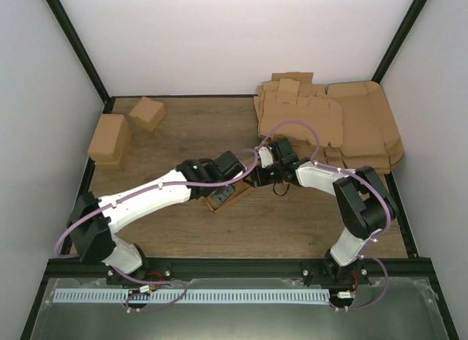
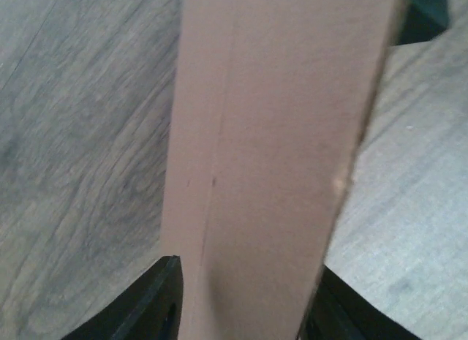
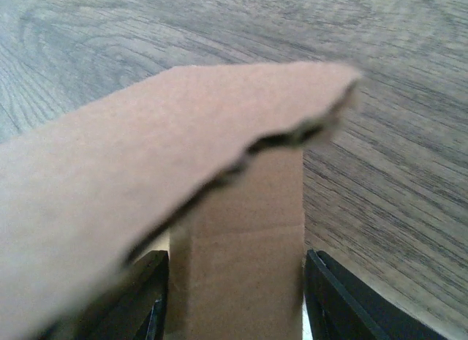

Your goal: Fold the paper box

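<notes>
One paper box, brown cardboard, on table. Left pincer is closing on a box panel, right pincer has one between its fingers.

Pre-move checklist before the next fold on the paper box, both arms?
1. Left hand gripping paper box: not yet, still closing on the cardboard between its fingers.
2. Right hand gripping it: ok, a panel sits between its fingers.
3. Box apart from the sheet stack: ok.
4. Flaps and creases lined up: cannot tell, mostly hidden in the top view, wrist views too close.
5. Hands clear of each other: cannot tell, they overlap in the top view.
</notes>
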Robot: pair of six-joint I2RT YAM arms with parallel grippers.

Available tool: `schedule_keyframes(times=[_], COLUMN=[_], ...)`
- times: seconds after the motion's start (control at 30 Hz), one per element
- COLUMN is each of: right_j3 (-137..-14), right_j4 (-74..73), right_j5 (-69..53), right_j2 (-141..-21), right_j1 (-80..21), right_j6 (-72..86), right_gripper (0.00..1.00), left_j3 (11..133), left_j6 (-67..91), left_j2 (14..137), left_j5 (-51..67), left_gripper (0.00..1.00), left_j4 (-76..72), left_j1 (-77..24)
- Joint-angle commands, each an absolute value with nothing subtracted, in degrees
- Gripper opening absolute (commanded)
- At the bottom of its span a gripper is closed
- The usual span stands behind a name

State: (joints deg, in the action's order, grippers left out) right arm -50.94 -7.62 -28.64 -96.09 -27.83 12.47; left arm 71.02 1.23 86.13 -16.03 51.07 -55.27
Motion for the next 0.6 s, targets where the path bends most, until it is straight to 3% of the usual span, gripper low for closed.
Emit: schedule_keyframes(times=[0.0, 0.27, 0.57], right_j3=[-52.90, -50.42, -48.98], right_j4=[-7.91, -4.98, -2.79], right_j5=[-25.87, -24.46, -24.46], right_j2=[-96.60, -95.14, -93.33], right_j1=[-27.42, -27.47, -27.74], right_j6=[10.38, 9.39, 6.68], right_gripper=[0.53, 0.53, 0.56], left_j3=[71.99, 74.87, 80.73], left_j6=[1.61, 0.70, -2.19], left_j2=[87.02, 86.57, 88.49], left_j5=[-21.43, -15.47, 5.58], left_gripper=[0.39, 0.08, 0.04], left_j4=[50.99, 51.48, 57.79], left_j1=[-54.65, -51.16, -45.88])
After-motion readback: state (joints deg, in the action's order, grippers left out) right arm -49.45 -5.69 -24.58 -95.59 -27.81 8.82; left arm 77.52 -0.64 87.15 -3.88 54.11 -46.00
